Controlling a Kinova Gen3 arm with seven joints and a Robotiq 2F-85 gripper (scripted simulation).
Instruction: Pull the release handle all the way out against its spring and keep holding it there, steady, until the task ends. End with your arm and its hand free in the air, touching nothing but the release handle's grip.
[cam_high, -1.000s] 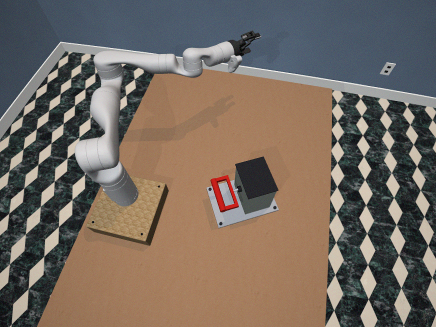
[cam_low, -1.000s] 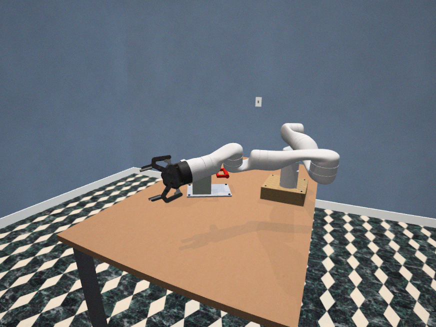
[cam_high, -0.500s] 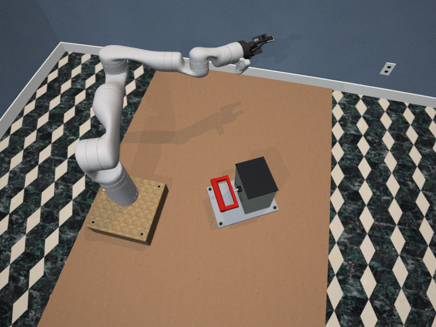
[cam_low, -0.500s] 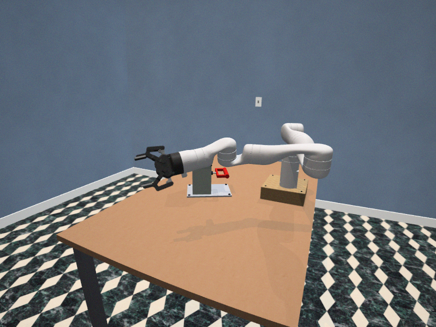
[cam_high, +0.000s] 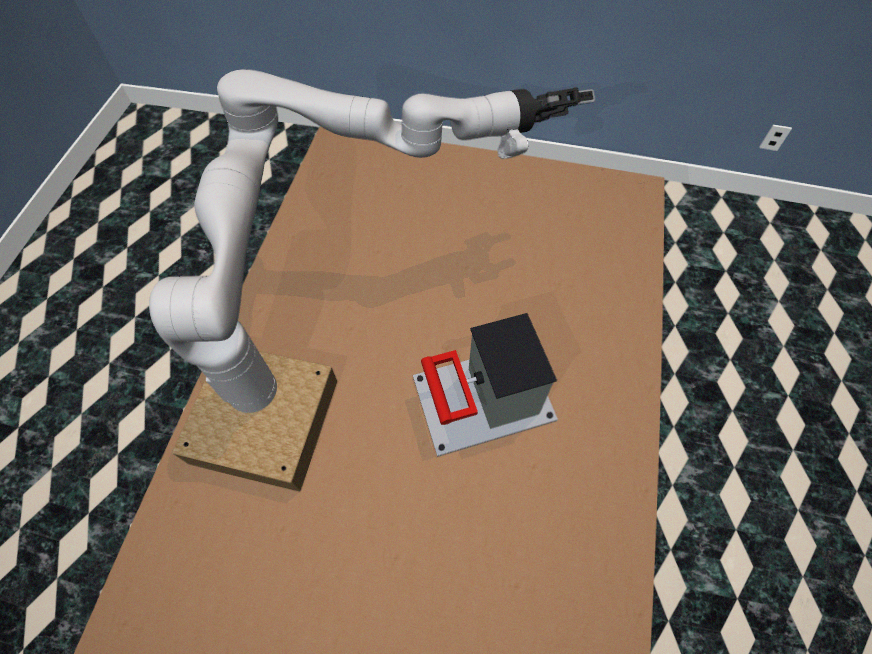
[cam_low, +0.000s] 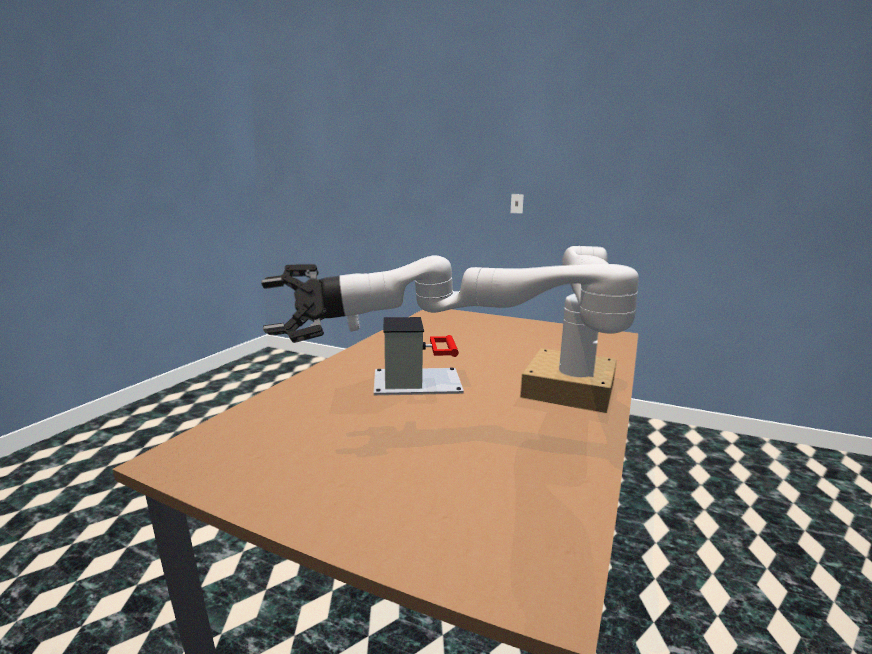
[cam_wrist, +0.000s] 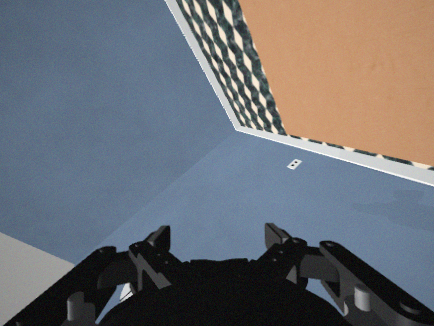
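Note:
The red release handle (cam_high: 434, 390) (cam_low: 446, 352) is a rectangular loop on a short rod. The rod comes out of a grey box with a black top (cam_high: 512, 355) (cam_low: 403, 355). The box stands on a grey base plate (cam_high: 450, 432) (cam_low: 440, 383) near the middle of the table. The handle sits close to the box. My gripper (cam_high: 586, 95) (cam_low: 271, 304) (cam_wrist: 217, 235) is open and empty. It hangs high in the air near the table's far edge, well away from the handle, and points at the blue wall. The wrist view shows neither the handle nor the box.
The brown table (cam_high: 422, 527) (cam_low: 422, 492) (cam_wrist: 350, 75) carries my arm's wooden mounting block (cam_high: 232, 436) (cam_low: 563, 390). A wall outlet (cam_high: 774, 137) (cam_low: 516, 203) (cam_wrist: 294, 163) is on the blue wall. Checkered floor surrounds the table.

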